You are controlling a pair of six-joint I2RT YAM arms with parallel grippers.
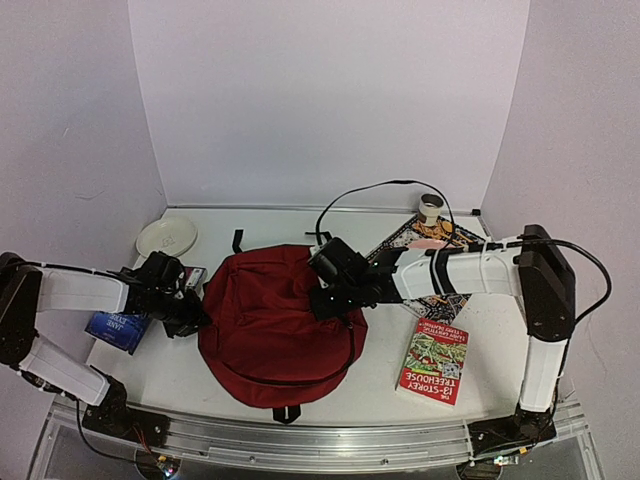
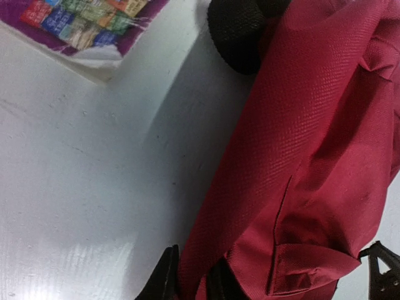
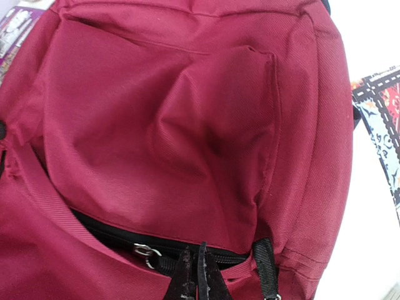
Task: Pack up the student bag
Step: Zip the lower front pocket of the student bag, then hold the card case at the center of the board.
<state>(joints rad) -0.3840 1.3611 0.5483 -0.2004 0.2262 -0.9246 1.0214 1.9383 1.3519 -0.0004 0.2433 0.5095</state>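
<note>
While the right gripper sits shut at the student bag zipper, the left gripper straddles its edge, grip uncertain; advise holding fabric taut, drawing steadily

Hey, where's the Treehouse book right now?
In the top view, the 13-Storey Treehouse book lies flat on the right side of the table, just right of the red backpack and not touching it.

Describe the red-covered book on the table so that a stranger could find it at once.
Start at the big dark red student bag in the middle, then look right, toward the near edge. The book lies flat there. Unlike the patterned book behind it, its cover is red and reads "13-Storey Treehouse".
</note>
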